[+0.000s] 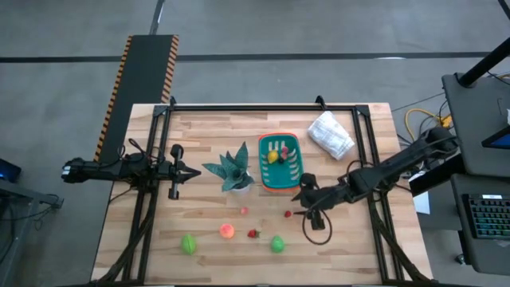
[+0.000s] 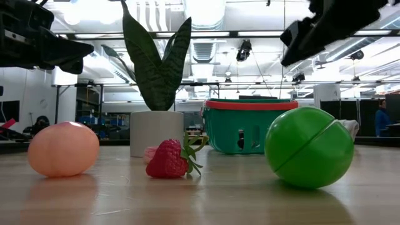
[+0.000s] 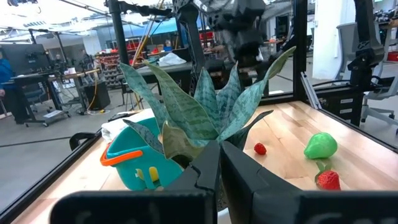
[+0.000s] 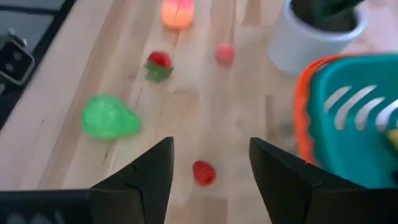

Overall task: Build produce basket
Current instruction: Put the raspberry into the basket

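**Right gripper spread above a small red piece, basket partly filled**

Your right gripper (image 1: 302, 194) sits just right of centre in the overhead frame, beside the lower right corner of the small teal-green slotted plastic basket (image 1: 293, 172) with its orange band. Its fingers (image 4: 147, 171) stand spread with nothing between them, and in its wrist view a small round red toy piece (image 4: 203, 172) lies on the wooden table (image 1: 358, 247) in the gap.

The basket rests right of centre, in the upper half of the table, and already holds a yellow toy piece (image 1: 273, 156) plus something small and dark red.

More produce is loose on the boards toward the lower edge of the overhead frame: a green pear-shaped toy (image 1: 276, 244), a red strawberry with green leaves (image 1: 253, 233), an orange-pink round fruit (image 1: 227, 231), a green round toy (image 1: 188, 243) at lower left, and a tiny pink piece (image 1: 244, 210).

A teal spiky-leaved plant in a white pot (image 1: 233, 170) stands just left of the basket. A crumpled white bag (image 1: 331, 134) lies at the upper right.

Your left gripper (image 1: 194, 173) waits at mid-left, pressed together and empty, pointing toward the plant.
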